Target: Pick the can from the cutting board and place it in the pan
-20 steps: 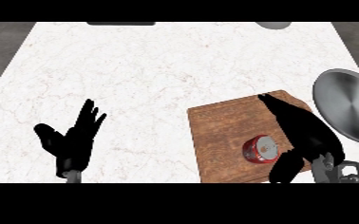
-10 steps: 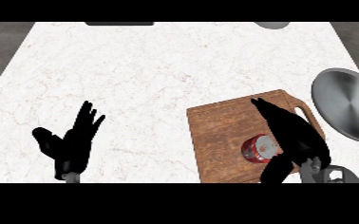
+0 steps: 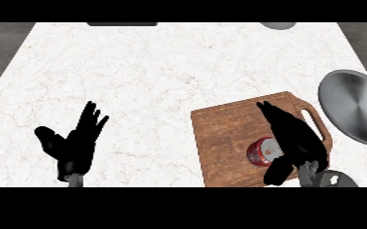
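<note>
A red can (image 3: 261,152) with a silver top stands on the brown wooden cutting board (image 3: 229,131) at the lower right. My right hand (image 3: 294,138) lies over the board with fingers straight, pointing away, its palm against the can's right side and partly covering it. A grey metal pan (image 3: 347,104) sits at the right edge, just beyond the board's handle. My left hand (image 3: 75,143) rests open, fingers up, at the lower left of the white marble counter (image 3: 158,77).
A dark flat object (image 3: 122,24) lies at the counter's far edge, left of centre. A grey round thing (image 3: 278,24) shows at the far right edge.
My right hand has slid left across the board and now touches the can, covering part of it. The left hand has stayed where it was.
</note>
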You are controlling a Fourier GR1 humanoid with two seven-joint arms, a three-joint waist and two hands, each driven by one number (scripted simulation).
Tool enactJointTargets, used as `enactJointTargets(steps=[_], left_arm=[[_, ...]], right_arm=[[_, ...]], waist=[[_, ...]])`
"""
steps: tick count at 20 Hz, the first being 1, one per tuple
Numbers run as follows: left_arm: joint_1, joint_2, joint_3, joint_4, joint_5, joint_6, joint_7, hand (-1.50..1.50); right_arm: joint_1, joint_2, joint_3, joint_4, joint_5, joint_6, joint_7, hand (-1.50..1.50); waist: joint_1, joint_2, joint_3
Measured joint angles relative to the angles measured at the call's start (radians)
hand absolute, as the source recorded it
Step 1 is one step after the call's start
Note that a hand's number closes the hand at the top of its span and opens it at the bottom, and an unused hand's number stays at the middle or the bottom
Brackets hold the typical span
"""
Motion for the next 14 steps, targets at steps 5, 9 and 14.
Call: enactJointTargets(steps=[5, 9, 14], left_arm=[[0.009, 0.001, 0.004, -0.018, -0.009, -0.006, 0.019, 0.00], [0.038, -0.008, -0.006, -0.051, -0.023, -0.004, 0.038, 0.00], [0.028, -0.023, 0.006, -0.042, -0.039, -0.006, 0.035, 0.00]], right_arm=[[0.010, 0.007, 0.020, 0.056, 0.047, -0.045, -0.140, 1.50], [0.002, 0.018, 0.019, 0.118, 0.108, -0.102, -0.240, 1.50], [0.007, 0.055, 0.002, 0.154, 0.173, -0.137, -0.284, 1.50]], waist=[[0.000, -0.001, -0.003], [0.001, 0.000, -0.003], [0.001, -0.002, -0.003]])
